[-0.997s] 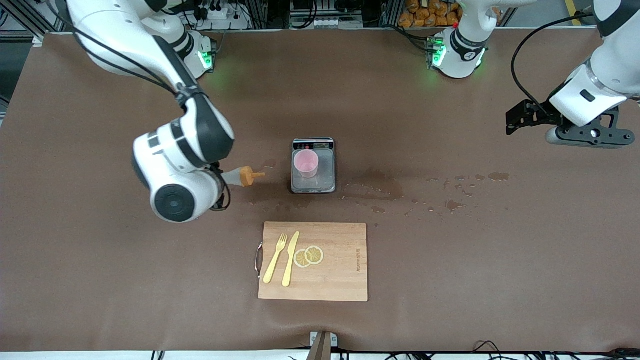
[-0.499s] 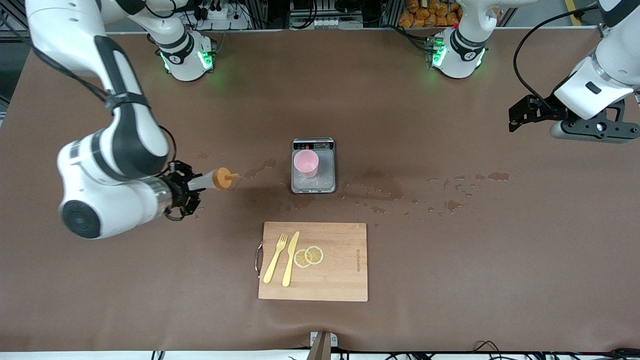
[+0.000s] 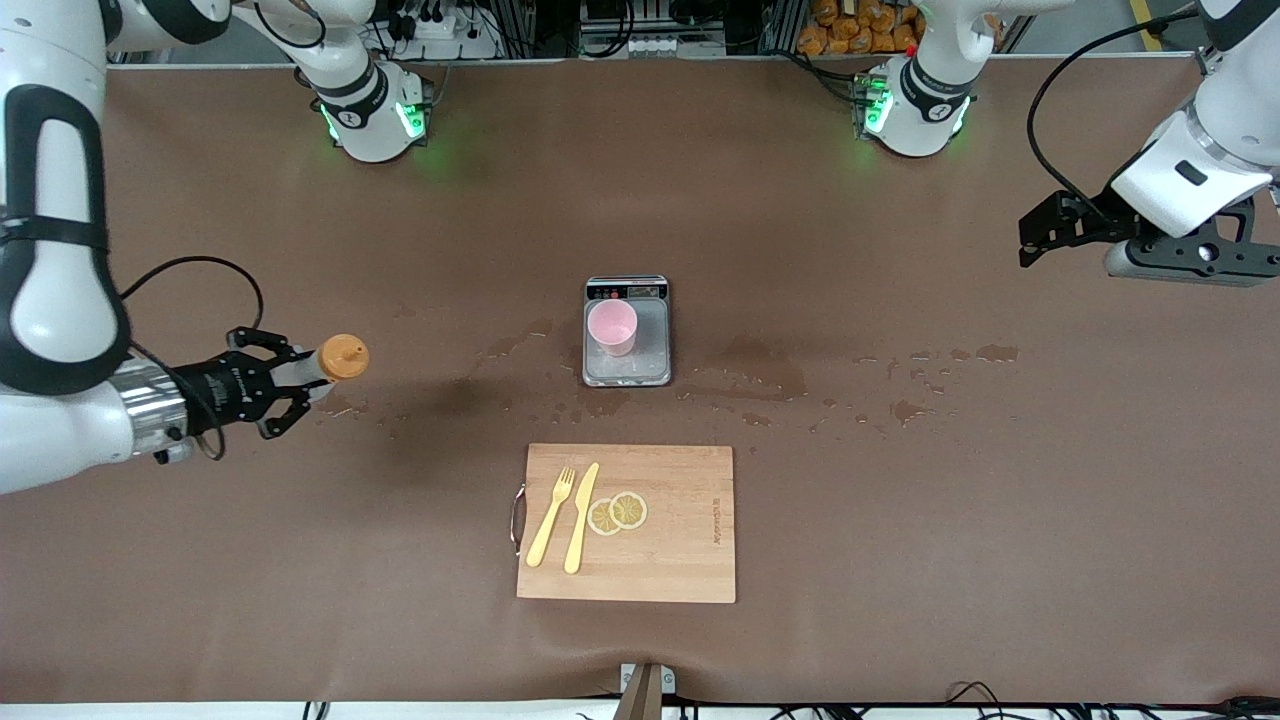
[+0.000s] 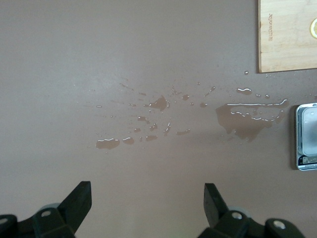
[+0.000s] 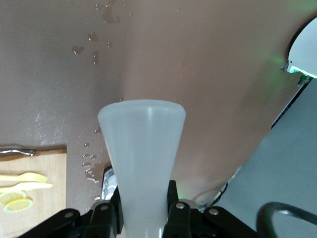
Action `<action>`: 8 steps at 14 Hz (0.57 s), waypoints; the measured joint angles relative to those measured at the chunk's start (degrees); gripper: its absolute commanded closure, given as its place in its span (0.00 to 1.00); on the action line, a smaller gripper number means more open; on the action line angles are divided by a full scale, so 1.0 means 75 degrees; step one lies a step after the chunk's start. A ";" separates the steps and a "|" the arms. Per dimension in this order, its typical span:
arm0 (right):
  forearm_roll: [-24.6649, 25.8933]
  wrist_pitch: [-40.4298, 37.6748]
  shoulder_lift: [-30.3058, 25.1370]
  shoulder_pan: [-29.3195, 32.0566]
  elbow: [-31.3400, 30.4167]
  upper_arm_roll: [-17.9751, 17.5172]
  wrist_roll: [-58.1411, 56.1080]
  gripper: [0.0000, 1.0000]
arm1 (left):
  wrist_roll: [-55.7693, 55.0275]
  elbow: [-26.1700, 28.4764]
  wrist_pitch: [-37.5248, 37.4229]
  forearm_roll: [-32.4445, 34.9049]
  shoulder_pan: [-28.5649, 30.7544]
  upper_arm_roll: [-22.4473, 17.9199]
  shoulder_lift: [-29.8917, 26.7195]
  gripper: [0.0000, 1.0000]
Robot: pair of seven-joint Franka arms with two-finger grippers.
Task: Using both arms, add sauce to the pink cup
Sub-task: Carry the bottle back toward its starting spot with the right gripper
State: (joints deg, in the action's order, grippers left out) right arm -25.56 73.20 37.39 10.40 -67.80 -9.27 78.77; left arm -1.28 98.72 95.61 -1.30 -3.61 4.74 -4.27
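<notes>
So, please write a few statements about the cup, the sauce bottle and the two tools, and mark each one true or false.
1. The pink cup stands on the scale. True.
2. The right tool is shut on the sauce bottle. True.
3. The bottle is over the cup. False: it is over bare table toward the right arm's end.
4. The left tool holds a fork. False: it is open and empty, waiting over the table's left-arm end.
5. The fork lies on the cutting board. True.

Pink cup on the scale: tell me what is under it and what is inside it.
The small pale-pink cylindrical cup stands on the grey plate of the small digital kitchen scale, toward its display end. The cup's inside shows only pink; whether it holds any sauce cannot be told.
</notes>
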 measured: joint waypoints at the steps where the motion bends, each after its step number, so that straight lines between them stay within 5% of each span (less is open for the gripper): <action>1: -0.0204 -0.0025 0.0004 0.0215 -0.0106 0.0004 -0.0291 0.88 | 0.0000 0.0000 0.0023 0.0000 0.0000 0.0000 0.0000 0.00; 8: -0.1174 -0.0504 0.0572 0.1792 -0.0600 0.0038 -0.2624 0.88 | 0.0000 0.0001 0.0032 0.0000 0.0025 -0.0024 0.0048 0.00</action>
State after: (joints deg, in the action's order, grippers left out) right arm -34.36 69.42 41.68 23.84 -72.30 -8.98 59.09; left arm -1.28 98.72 95.85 -1.30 -3.42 4.56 -3.91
